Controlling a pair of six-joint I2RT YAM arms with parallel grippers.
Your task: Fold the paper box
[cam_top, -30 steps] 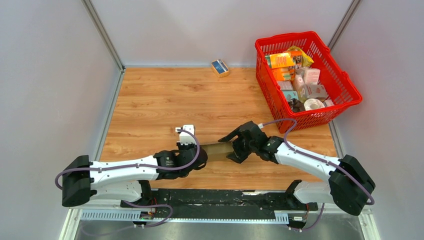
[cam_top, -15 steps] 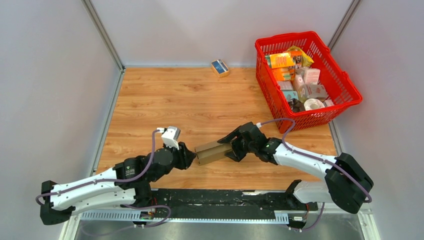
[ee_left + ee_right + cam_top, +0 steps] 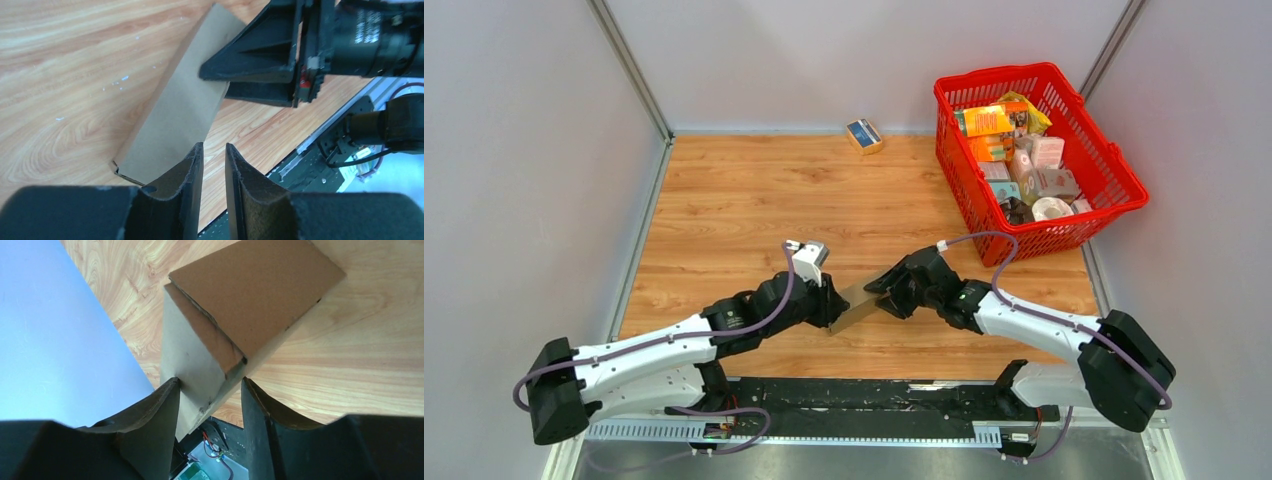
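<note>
The paper box (image 3: 856, 301) is a folded-up brown cardboard box, held tilted just above the wooden table between my two grippers. My right gripper (image 3: 887, 290) is shut on its right end; in the right wrist view the cardboard (image 3: 250, 295) runs down between the fingers of that gripper (image 3: 210, 385). My left gripper (image 3: 832, 302) is at the box's left end. In the left wrist view its jaws (image 3: 214, 147) stand almost shut with only a narrow gap and nothing between them. The cardboard (image 3: 175, 110) lies just ahead and left of the left finger (image 3: 192, 175), and the right gripper (image 3: 260, 55) is beyond it.
A red basket (image 3: 999, 80) full of printed packages stands at the back right. A small blue-and-tan box (image 3: 864, 134) lies at the back wall. Grey walls close in three sides. The black base rail (image 3: 864, 395) runs along the near edge.
The left arm pulled back and left, then came forward again to the box's left end. The box turned to a steeper tilt. The right gripper took hold of it.
</note>
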